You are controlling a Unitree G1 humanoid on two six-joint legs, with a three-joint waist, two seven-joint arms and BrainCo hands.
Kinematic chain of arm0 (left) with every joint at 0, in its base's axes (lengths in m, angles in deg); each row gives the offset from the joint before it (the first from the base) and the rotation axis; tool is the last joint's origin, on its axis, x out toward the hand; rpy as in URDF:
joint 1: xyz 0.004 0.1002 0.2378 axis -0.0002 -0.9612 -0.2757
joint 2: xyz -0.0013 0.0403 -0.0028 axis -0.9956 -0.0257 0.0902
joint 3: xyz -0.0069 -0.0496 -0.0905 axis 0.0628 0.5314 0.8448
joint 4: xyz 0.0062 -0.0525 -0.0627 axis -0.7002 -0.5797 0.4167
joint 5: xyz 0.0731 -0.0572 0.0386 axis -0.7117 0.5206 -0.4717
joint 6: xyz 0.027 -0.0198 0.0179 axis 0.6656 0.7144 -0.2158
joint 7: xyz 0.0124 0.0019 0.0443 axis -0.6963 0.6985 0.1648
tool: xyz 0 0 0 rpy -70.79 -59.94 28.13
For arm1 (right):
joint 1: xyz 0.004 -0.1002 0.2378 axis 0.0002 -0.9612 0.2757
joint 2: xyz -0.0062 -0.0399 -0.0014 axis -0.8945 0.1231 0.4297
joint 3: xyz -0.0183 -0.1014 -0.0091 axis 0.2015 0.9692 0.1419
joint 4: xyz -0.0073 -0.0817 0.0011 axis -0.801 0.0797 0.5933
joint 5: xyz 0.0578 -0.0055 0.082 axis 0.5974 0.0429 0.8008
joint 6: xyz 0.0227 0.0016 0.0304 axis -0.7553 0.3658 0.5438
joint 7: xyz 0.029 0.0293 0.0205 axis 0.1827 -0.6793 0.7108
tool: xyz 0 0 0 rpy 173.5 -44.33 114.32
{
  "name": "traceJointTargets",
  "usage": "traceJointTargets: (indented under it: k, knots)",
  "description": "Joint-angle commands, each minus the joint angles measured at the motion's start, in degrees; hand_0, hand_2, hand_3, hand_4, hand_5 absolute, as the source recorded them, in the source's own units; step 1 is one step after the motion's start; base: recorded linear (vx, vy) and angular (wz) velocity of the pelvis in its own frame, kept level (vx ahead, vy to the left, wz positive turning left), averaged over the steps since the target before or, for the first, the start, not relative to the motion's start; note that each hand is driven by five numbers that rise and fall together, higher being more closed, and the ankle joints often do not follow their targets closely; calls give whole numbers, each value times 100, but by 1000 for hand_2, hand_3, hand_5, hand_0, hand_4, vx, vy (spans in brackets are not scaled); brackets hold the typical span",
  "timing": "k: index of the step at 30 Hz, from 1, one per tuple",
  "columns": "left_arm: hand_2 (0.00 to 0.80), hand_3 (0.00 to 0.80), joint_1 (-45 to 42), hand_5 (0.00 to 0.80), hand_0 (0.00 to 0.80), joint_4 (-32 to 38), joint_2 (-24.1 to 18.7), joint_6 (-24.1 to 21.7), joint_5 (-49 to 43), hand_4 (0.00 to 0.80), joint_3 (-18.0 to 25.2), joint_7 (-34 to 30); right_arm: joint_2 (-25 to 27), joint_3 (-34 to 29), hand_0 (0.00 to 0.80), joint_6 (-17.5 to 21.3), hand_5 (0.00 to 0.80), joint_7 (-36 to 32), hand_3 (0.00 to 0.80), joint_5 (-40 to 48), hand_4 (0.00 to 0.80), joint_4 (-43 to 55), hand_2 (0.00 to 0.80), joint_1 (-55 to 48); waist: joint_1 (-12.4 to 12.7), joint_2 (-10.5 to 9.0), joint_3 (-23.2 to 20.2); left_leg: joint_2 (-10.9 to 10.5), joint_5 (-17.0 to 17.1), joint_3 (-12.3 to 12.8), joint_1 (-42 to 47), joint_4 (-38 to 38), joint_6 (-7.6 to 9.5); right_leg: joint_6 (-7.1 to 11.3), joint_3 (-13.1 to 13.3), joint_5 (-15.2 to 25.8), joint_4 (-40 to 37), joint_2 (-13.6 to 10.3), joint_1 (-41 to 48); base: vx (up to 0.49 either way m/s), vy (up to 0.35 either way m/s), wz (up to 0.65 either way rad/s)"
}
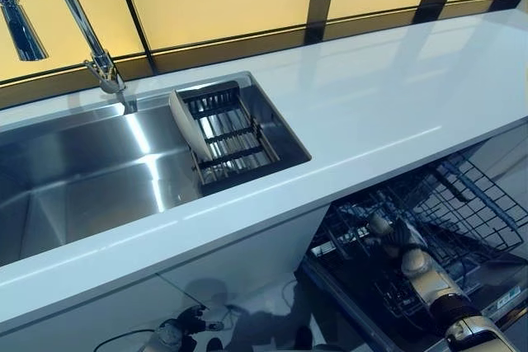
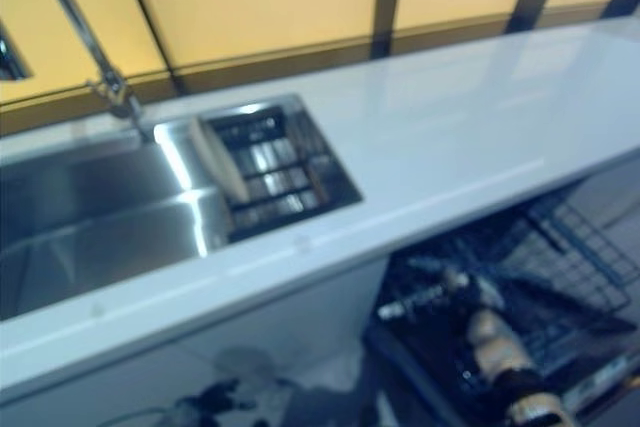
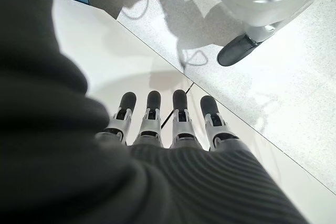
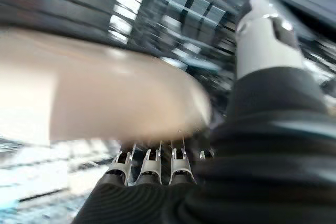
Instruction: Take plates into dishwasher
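White and glossy, the surface [image 1: 388,105] runs across the scene below a row of yellow panels, with a steel sink [image 1: 82,179] set into it and a tap [image 1: 99,63] standing at the sink's back edge. A dark rack [image 1: 227,133] is seated at the sink's right end, and one pale plate [image 1: 188,124] is stood on edge against the rack's left side, its faces turned left and right and its long line running from the sink's back toward the front.

Below the surface's right part, the dishwasher's wire basket [image 1: 462,204] is pulled out. The right hand [image 1: 396,241] is reached down into this basket. In the right wrist view a long pale object [image 4: 100,93] is seen against the hand's fingers [image 4: 149,163], with the thumb [image 4: 265,35] raised beside it; the object is blurred, its long axis lying across the fingers, over the basket's wires. The fingers appear open.

The left hand [image 3: 168,124] is hung low by the white cabinet front [image 3: 105,61], its fingers straight and side by side, nothing held.
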Motion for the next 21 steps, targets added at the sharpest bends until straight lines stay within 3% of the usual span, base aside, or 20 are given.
traceJointTargets:
  k: [1,6,13,16,21]
  knots:
    - [0,0,168,0,0,-122,-65,-65,-206,0,163,87,111,-401,0,412,0,379,0,11,0,613,0,-2,-230,-385,75,-325,85,380,-170,-46,456,159,456,-310,102,14,124,-12,21,-9]
    - [0,0,55,0,0,-135,-22,-122,-214,0,347,133,332,-961,0,969,0,370,0,84,0,1497,0,-342,-390,-399,52,-318,47,507,-125,-46,465,172,529,-318,86,19,121,-7,20,-7]
    - [0,0,-34,0,0,-256,15,-245,-140,0,455,228,594,-1564,0,1042,0,-30,0,534,0,2380,0,-635,-537,-411,-5,-294,10,646,-68,-46,451,177,586,-325,52,16,149,0,8,-6]
    - [0,0,-66,0,0,-304,9,-285,-65,0,528,262,626,-1834,0,1061,0,-210,0,1210,0,2838,0,-795,-612,-415,-30,-282,10,689,-63,-46,438,176,630,-328,44,14,148,-10,-2,-8]
    - [0,0,-78,0,0,-360,23,-323,137,0,589,341,339,-2064,0,1971,0,-365,0,2581,0,3681,0,-926,-714,-389,-18,-255,26,714,-45,-46,437,156,687,-342,67,19,131,-37,-20,0]
